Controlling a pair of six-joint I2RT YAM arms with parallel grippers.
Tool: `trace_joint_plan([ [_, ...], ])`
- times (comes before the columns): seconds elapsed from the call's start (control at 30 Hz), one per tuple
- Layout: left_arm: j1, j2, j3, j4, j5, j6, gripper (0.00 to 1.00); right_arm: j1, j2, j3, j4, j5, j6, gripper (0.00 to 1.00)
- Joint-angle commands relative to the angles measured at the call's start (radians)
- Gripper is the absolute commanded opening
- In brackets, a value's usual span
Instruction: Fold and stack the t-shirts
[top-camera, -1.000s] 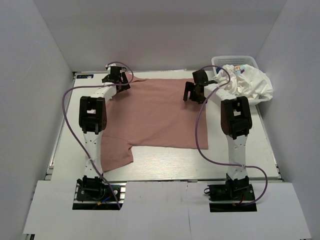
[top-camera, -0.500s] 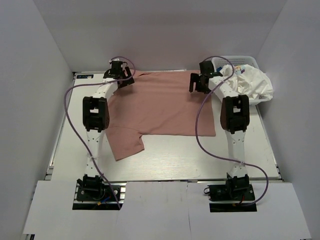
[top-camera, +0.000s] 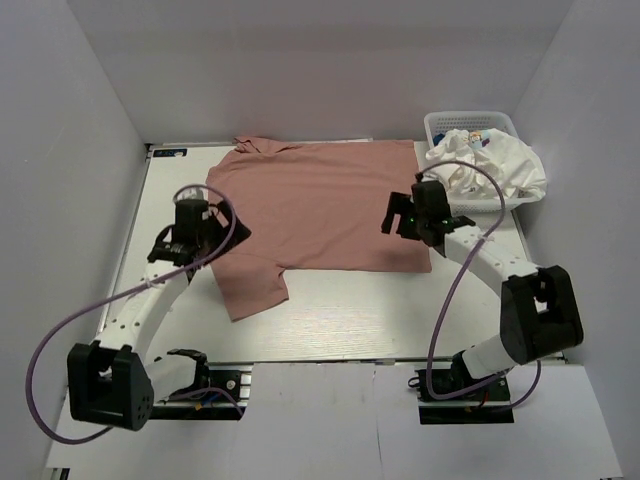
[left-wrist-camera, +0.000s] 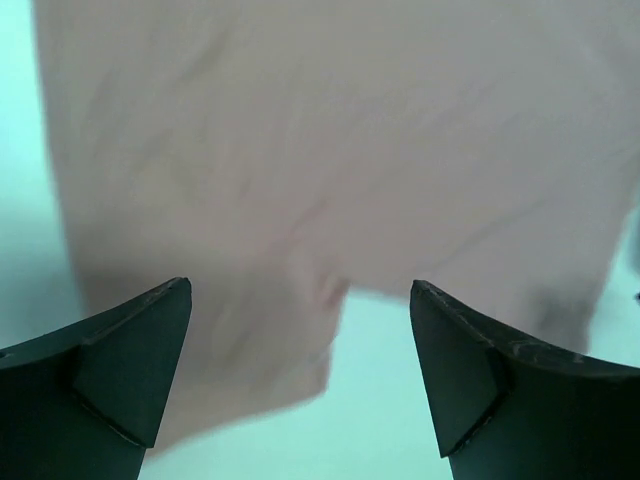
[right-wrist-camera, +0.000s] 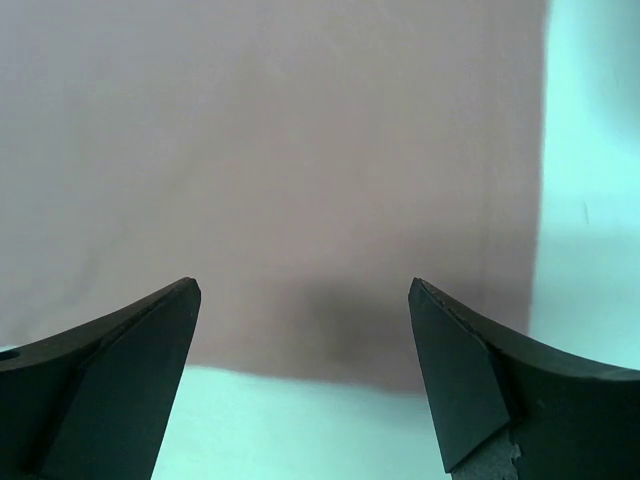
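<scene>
Pink t-shirt (top-camera: 320, 205) spread flat on table (top-camera: 330, 320); left gripper (left-wrist-camera: 300, 300) and right gripper (right-wrist-camera: 305, 295) above it, fingers wide apart.

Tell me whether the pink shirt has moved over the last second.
Yes. The pink shirt has slid toward the back of the table and a little right, ending closer to the basket.

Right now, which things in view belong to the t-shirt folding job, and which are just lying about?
Job:
- pink t-shirt, spread flat on the table
- white t-shirt, crumpled in the white plastic basket

Lying about:
- that basket itself
- purple cables trailing from the arms
</scene>
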Motion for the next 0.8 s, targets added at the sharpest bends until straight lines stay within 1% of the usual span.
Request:
trace_joint_plan([
  [0.0, -0.006, -0.118, -0.153, -0.214, 0.016, -0.117, 1.0, -0.012, -0.082, -0.091, 0.059, 0.072, 0.16, 0.9],
  [0.03, -0.006, -0.161, -0.185, -0.271, 0.016, -0.156, 1.0, -0.01, -0.125, -0.104, 0.059, 0.093, 0.173, 0.9],
  [0.1, -0.006, -0.267, -0.262, -0.316, 0.026, -0.189, 1.0, -0.016, -0.145, -0.134, 0.064, 0.124, 0.22, 0.9],
  [0.2, -0.006, -0.322, -0.342, -0.351, 0.055, -0.236, 1.0, -0.016, -0.174, -0.174, 0.078, 0.133, 0.266, 0.9],
  [0.27, -0.006, -0.313, -0.37, -0.333, 0.106, -0.237, 1.0, -0.018, -0.171, -0.191, 0.068, 0.139, 0.292, 0.9],
  [0.33, -0.016, -0.277, -0.388, -0.324, 0.117, -0.237, 1.0, -0.015, -0.17, -0.205, 0.044, 0.152, 0.315, 0.9],
  [0.4, -0.016, -0.214, -0.413, -0.284, 0.091, -0.247, 0.94, -0.018, -0.176, -0.223, 0.033, 0.165, 0.32, 0.9],
  [0.43, -0.016, -0.191, -0.425, -0.271, 0.074, -0.247, 0.94, -0.016, -0.178, -0.229, 0.027, 0.176, 0.328, 0.9],
  [0.47, -0.016, -0.168, -0.425, -0.249, 0.065, -0.247, 0.92, -0.018, -0.193, -0.234, 0.024, 0.184, 0.332, 0.9],
  [0.5, -0.016, -0.133, -0.425, -0.235, 0.049, -0.256, 0.87, -0.018, -0.202, -0.257, 0.024, 0.208, 0.337, 0.9],
  [0.57, -0.016, -0.123, -0.425, -0.183, 0.031, -0.256, 0.81, -0.021, -0.229, -0.272, 0.032, 0.219, 0.343, 0.9],
  [0.6, -0.016, -0.114, -0.413, -0.182, 0.017, -0.256, 0.73, -0.019, -0.239, -0.285, 0.036, 0.219, 0.341, 0.9],
  [0.67, -0.016, -0.125, -0.39, -0.169, -0.029, -0.244, 0.63, -0.019, -0.265, -0.317, 0.03, 0.227, 0.346, 0.9],
  [0.7, -0.016, -0.125, -0.381, -0.169, -0.043, -0.235, 0.51, -0.024, -0.279, -0.321, 0.021, 0.239, 0.352, 0.9],
  [0.73, -0.016, -0.134, -0.37, -0.169, -0.053, -0.235, 0.44, -0.024, -0.294, -0.331, 0.012, 0.244, 0.358, 0.9],
  [0.77, -0.016, -0.134, -0.37, -0.169, -0.053, -0.224, 0.34, -0.022, -0.3, -0.34, -0.029, 0.265, 0.36, 0.9],
])
